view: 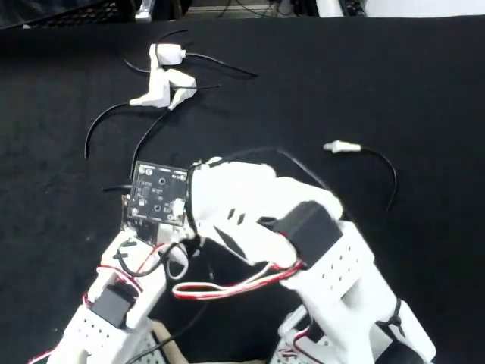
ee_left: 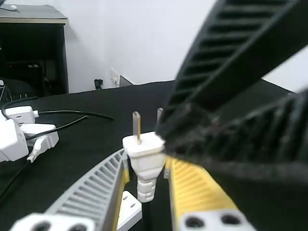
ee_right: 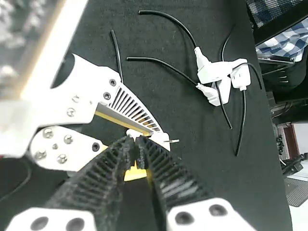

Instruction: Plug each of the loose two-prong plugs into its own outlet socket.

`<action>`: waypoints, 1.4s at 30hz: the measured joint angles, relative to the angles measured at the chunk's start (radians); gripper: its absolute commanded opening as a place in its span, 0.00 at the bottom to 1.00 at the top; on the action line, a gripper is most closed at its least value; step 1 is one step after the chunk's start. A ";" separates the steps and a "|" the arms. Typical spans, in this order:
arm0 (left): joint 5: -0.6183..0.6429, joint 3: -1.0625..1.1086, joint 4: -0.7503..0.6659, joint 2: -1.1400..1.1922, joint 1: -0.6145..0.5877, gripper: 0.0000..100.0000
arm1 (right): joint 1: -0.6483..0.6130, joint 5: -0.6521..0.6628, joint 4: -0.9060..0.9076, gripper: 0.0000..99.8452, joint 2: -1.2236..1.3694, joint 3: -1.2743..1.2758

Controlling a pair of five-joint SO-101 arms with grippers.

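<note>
A white two-prong plug point(ee_left: 143, 154) stands prongs-up between the grey and yellow fingers point(ee_left: 192, 192) of my left gripper point(ee_left: 144, 166), which is shut on it. My right gripper point(ee_right: 136, 142) has its black ribbed fingers point(ee_left: 226, 72) shut together, their tips touching the side of that plug point(ee_right: 160, 138). Both arms meet at the table's near left, the right arm point(view: 258, 205) lying over the left arm point(view: 114, 296). A second loose plug point(view: 341, 147) with a black cord lies on the cloth to the right. White outlet blocks point(view: 163, 80) lie at the far left.
Black cords point(view: 114, 114) trail from the outlet cluster point(ee_right: 219, 72) across the black cloth. The same cluster point(ee_left: 14, 132) lies beyond the held plug in the left wrist view. Red and white servo wires point(view: 227, 288) hang between the arms. A dark cabinet point(ee_left: 33, 48) stands behind the table.
</note>
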 measured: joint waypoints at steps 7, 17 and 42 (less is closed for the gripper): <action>0.000 0.000 0.000 0.000 0.014 0.03 | 0.118 0.040 -0.117 0.01 0.000 0.110; 0.002 0.000 0.000 0.000 0.014 0.03 | 0.198 0.109 -0.238 0.01 -0.002 0.222; 0.000 0.000 0.006 0.000 0.014 0.03 | 0.206 0.109 -0.155 0.01 -0.009 0.100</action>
